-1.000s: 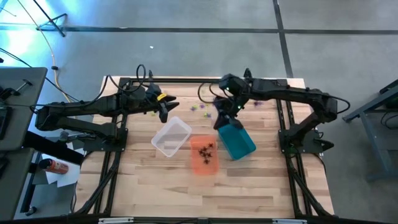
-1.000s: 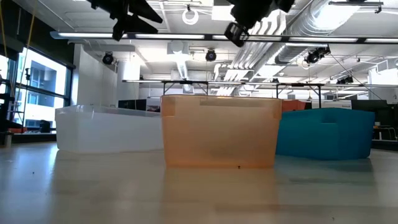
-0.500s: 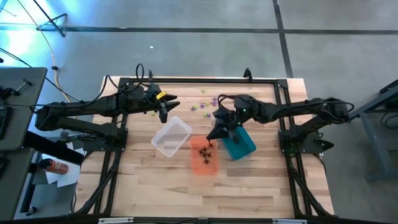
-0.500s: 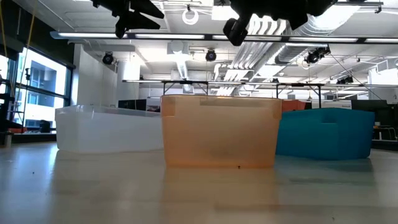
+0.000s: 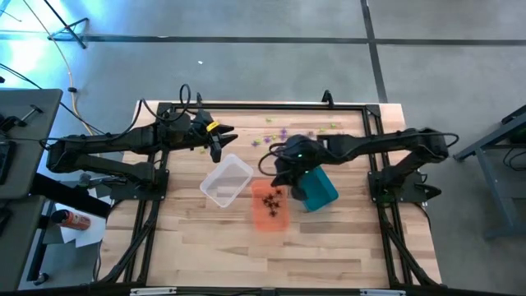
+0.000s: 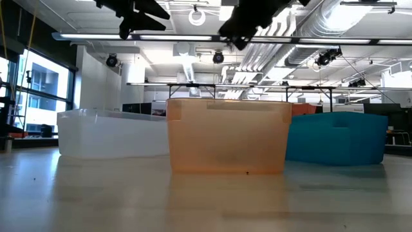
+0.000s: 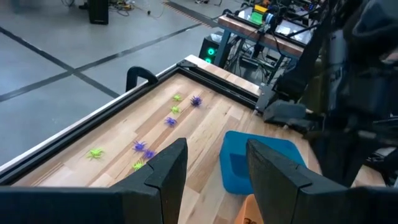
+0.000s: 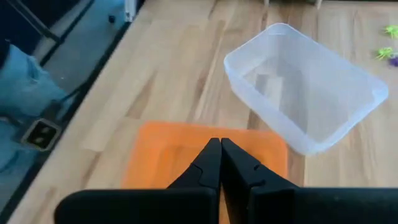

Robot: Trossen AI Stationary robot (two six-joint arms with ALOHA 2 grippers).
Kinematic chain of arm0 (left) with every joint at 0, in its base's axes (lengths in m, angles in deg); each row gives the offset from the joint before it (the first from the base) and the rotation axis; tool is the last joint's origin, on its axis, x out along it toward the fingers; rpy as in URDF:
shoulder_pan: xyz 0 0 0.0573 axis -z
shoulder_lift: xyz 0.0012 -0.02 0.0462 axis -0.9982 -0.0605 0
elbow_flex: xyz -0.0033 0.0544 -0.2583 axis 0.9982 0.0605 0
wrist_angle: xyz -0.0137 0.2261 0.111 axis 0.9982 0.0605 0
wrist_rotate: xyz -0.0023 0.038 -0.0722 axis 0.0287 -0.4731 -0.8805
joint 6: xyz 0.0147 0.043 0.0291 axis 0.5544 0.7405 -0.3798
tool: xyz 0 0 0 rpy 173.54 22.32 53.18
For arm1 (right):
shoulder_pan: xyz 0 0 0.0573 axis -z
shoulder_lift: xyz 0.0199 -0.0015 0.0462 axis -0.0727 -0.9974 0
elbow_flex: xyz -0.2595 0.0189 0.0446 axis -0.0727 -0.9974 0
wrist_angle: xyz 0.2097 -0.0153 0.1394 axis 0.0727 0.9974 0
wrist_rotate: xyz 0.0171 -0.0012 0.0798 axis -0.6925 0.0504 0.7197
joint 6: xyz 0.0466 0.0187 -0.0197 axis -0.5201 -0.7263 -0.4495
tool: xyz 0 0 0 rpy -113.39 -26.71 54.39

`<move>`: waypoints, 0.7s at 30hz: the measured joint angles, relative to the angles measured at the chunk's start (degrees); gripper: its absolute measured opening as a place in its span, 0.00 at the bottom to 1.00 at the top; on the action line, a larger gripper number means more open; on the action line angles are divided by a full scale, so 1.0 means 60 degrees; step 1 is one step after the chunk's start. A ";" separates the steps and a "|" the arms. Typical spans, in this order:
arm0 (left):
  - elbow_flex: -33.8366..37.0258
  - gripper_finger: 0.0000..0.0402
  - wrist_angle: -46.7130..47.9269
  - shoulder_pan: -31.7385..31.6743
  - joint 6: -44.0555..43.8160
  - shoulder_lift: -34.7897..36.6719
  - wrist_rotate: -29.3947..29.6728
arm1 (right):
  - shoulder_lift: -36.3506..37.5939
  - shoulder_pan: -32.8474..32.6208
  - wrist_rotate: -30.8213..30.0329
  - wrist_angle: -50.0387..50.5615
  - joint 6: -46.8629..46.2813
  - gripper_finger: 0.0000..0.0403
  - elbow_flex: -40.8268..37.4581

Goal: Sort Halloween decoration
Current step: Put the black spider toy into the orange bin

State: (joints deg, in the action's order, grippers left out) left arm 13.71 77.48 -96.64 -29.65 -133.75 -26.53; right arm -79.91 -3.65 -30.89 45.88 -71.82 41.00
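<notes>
Black spiders (image 5: 271,197) lie in orange bin (image 5: 269,205); clear bin (image 5: 227,182) empty. Purple and green spiders (image 7: 144,148) remain loose at worktop's (image 5: 246,247) twelve o'clock. My right gripper (image 5: 278,178) hovers over orange bin, jaws closed; left gripper (image 7: 211,168) waits, jaws open.

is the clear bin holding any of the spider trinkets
No, in the right wrist view the clear bin shows only its bare bottom, while the loose trinkets lie outside it on the table.

Right hand (image 8: 219,163) (fingers pressed together) above orange bin (image 8: 155,155), clear bin (image 8: 305,99) beyond
</notes>
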 joint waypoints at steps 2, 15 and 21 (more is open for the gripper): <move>0.0000 0.38 0.0028 0.0003 -0.0007 0.0000 -0.0002 | -0.0423 -0.0030 -0.0047 0.0027 0.0027 0.00 0.0228; 0.0000 0.38 0.0227 0.0015 -0.0017 0.0000 -0.0186 | -0.2632 -0.0099 -0.0032 0.0526 -0.0038 0.00 0.0549; 0.0000 0.38 0.0260 0.0015 -0.0007 -0.0001 -0.0186 | -0.3142 -0.0155 0.0213 0.0585 -0.0674 0.00 0.0549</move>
State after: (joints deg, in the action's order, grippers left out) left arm 13.71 79.04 -96.55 -29.70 -133.75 -27.64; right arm -98.76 -4.58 -29.62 49.39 -75.87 44.29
